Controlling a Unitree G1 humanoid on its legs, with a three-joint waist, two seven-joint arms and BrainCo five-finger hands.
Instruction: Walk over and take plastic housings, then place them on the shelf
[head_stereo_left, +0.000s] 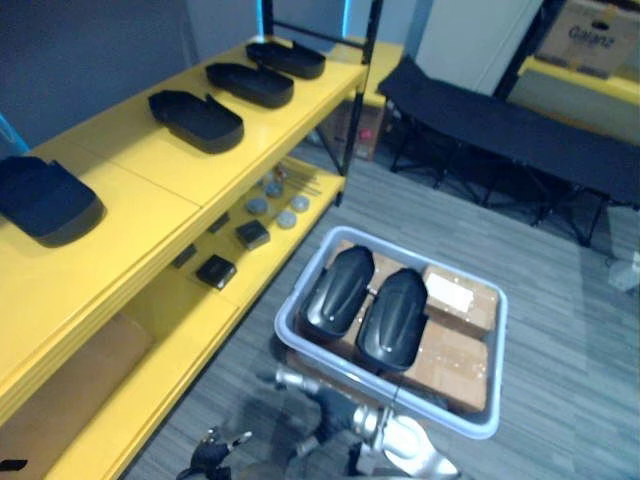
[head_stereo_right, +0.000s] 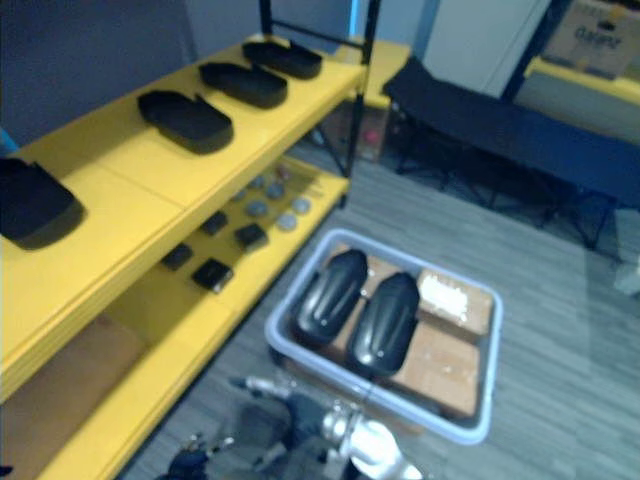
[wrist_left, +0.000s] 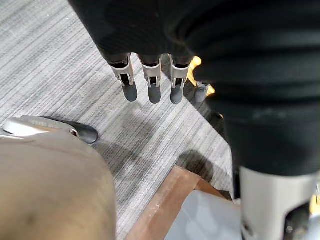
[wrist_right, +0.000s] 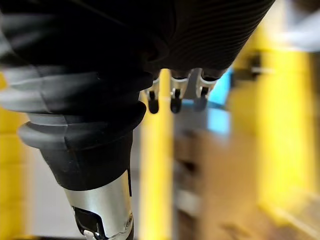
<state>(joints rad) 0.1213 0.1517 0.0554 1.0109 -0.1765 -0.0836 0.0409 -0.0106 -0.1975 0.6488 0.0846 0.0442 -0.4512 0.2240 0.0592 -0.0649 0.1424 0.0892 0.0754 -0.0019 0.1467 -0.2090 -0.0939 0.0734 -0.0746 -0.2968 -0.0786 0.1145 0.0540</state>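
Two glossy black plastic housings (head_stereo_left: 338, 290) (head_stereo_left: 394, 320) lie side by side in a pale grey bin (head_stereo_left: 499, 340), on top of brown cardboard boxes, straight ahead on the floor. To the left runs a yellow shelf (head_stereo_left: 150, 170) whose top level carries several more black housings (head_stereo_left: 196, 120). My left hand (wrist_left: 152, 85) hangs over the grey floor beside the bin's corner, fingers straight, holding nothing. My right hand (wrist_right: 175, 95) also has straight fingers and is empty, with yellow shelf posts blurred behind it.
The lower shelf level holds small black blocks (head_stereo_left: 216, 271) and grey discs (head_stereo_left: 272, 205). A black folding cot (head_stereo_left: 500, 125) stands at the back right, and a cardboard box (head_stereo_left: 595, 35) sits on another yellow rack beyond it. Grey striped floor surrounds the bin.
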